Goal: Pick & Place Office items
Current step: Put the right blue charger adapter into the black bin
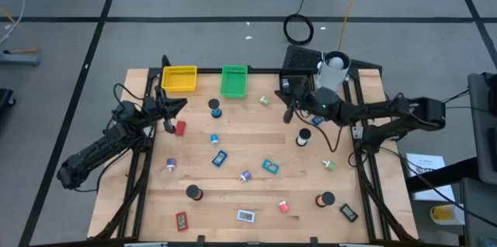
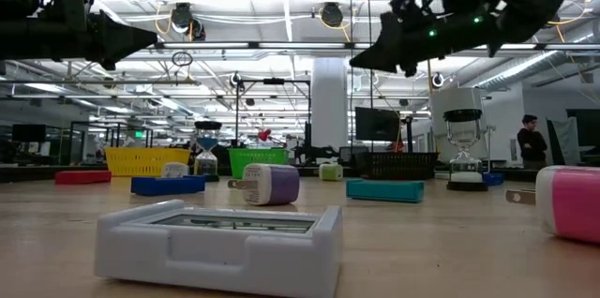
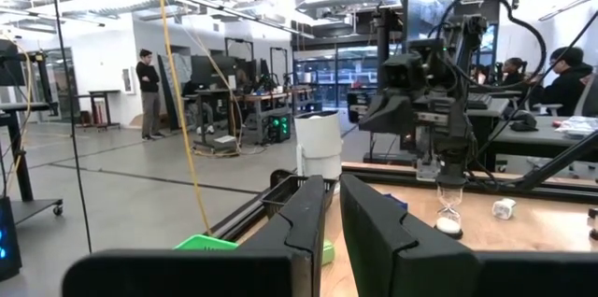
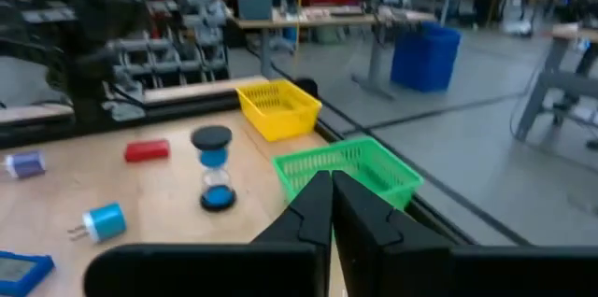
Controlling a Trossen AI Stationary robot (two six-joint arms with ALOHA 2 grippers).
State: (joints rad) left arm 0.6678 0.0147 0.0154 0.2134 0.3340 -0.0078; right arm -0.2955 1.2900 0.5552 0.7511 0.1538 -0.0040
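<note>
**Hourglass ahead and to the left of an empty right gripper**

Right gripper (image 1: pixel 290 112) clenched on nothing, fingers pressed together, held high above the table and pointing roughly level. Off to the left past its fingertips, well apart and lower down: blue hourglass (image 4: pixel 213 168), standing upright on its black base, long axis vertical. Nearer, just below and ahead of the tips: green tray (image 4: pixel 350 168). Back toward the wrist and below: second hourglass (image 1: pixel 303 137), white with dark caps, also upright and closer than the blue one.

Likely the right arm's reach for either hourglass, with the white one the shorter move. Would need opening first, then a drop down and a sideways pinch across the narrow waist; upright and top-heavy, so easily tipped by a grazing finger.

Left gripper (image 1: pixel 166 116) waiting on the far side, slightly open, with red flat piece (image 1: pixel 180 128) just beside and below it. Nearer to that piece than the right arm by far.
</note>
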